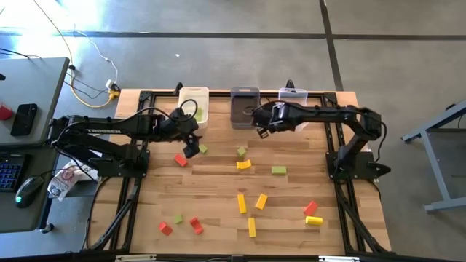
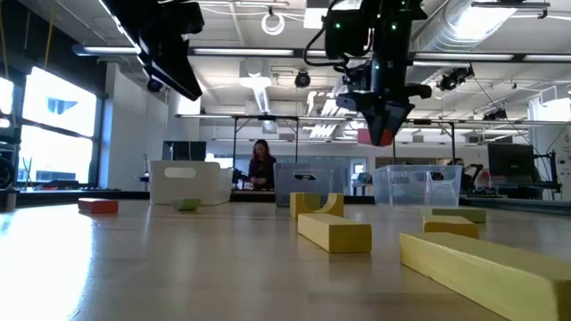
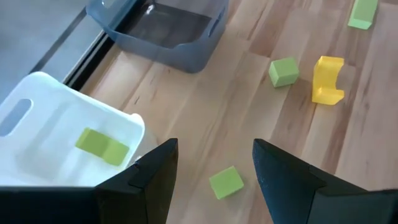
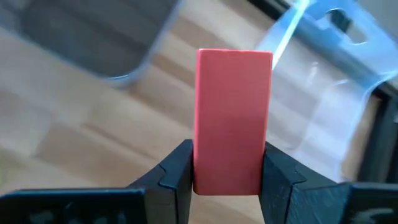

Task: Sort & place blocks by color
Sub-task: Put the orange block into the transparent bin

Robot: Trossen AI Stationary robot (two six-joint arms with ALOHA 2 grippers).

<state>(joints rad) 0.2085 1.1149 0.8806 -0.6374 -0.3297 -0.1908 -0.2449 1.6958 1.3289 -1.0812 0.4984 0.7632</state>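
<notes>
Right gripper (image 4: pixel 227 177) clamps a small red rectangular block (image 4: pixel 234 121) aloft just beside the dark grey plastic bin (image 1: pixel 245 106), carry step apparently under way, release over a bin next; left gripper (image 3: pixel 214 171), empty and open, hovers nearby.

Wooden slat table (image 1: pixel 218 182) – three bins at the far edge, blocks scattered across the rest.
Bins in a row: white bin (image 1: pixel 195 104), dark grey bin (image 1: pixel 245 106), clear bin (image 1: pixel 293 102). Loose on the wood – red blocks (image 1: pixel 180 159) left and front-left, green blocks (image 1: pixel 279 170) mid-table, yellow blocks (image 1: pixel 242 203) centre-front, one yellow arch block (image 1: pixel 244 164) just beside a green cube (image 1: pixel 241 152).
</notes>
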